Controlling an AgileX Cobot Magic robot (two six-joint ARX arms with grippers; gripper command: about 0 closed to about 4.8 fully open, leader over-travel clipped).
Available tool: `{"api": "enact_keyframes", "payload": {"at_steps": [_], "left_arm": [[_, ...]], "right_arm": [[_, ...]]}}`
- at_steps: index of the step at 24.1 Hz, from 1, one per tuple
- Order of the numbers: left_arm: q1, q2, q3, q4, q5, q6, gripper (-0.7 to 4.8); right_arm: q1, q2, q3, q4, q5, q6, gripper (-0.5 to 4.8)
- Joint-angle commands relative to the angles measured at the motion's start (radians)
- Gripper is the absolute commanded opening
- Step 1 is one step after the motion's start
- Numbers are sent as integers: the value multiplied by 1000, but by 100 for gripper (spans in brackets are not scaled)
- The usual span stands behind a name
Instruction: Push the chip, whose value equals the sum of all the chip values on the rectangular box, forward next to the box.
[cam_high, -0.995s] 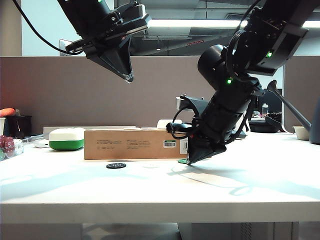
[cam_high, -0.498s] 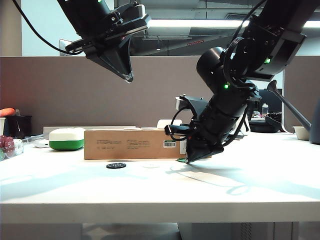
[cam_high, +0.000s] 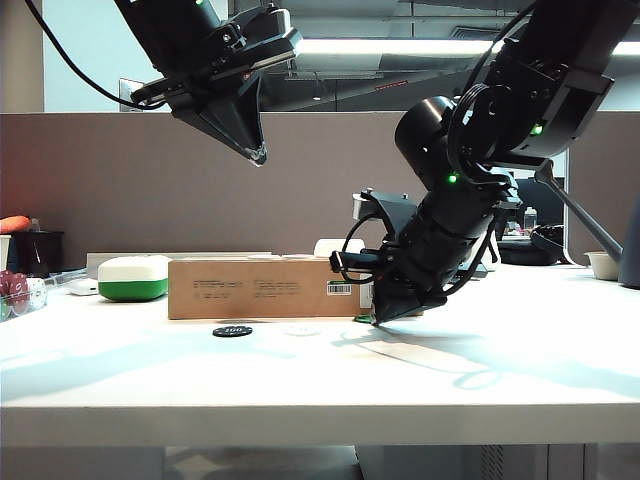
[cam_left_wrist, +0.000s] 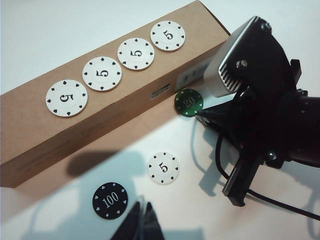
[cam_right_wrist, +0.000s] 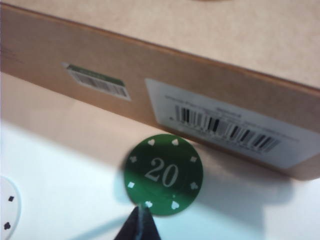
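Observation:
The green chip (cam_right_wrist: 164, 174), marked 20, lies flat on the table a short gap from the barcode side of the rectangular box (cam_right_wrist: 175, 60). My right gripper (cam_right_wrist: 140, 209) is shut, its tip touching the chip's near rim. In the exterior view the right gripper (cam_high: 378, 321) is low at the box's (cam_high: 260, 288) right end, with the green chip (cam_high: 365, 321) just showing. Several white chips marked 5 (cam_left_wrist: 136, 53) sit on the box (cam_left_wrist: 40, 145). My left gripper (cam_high: 258, 155) hangs high above the box, shut and holding nothing, and only its fingertips are seen in its wrist view.
A black chip marked 100 (cam_left_wrist: 110, 200) and a white chip marked 5 (cam_left_wrist: 163, 168) lie on the table in front of the box. A white-and-green case (cam_high: 133, 278) stands left of the box. Clutter sits at the far left and right table edges.
My right gripper has edged forward toward the box, and the green chip has moved with it to lie closer to the box's side. The left arm has not moved.

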Motion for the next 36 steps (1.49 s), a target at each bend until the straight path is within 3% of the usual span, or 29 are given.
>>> {"api": "enact_keyframes", "payload": {"at_steps": [1,29,34,36], "left_arm": [[-2,-3,3,8,0,0,-5],[-2,-3,3,8,0,0,-5],[-2,-3,3,8,0,0,-5],[-2,-3,3,8,0,0,-5]], "right_arm": [[0,-2,-3,-10,5,2,-5],[0,-486,-39,-522,17,29,-5],[0,-654,-177,-559,94,135,-5],[1,-855,-313,-627,174,258,-5]]}}
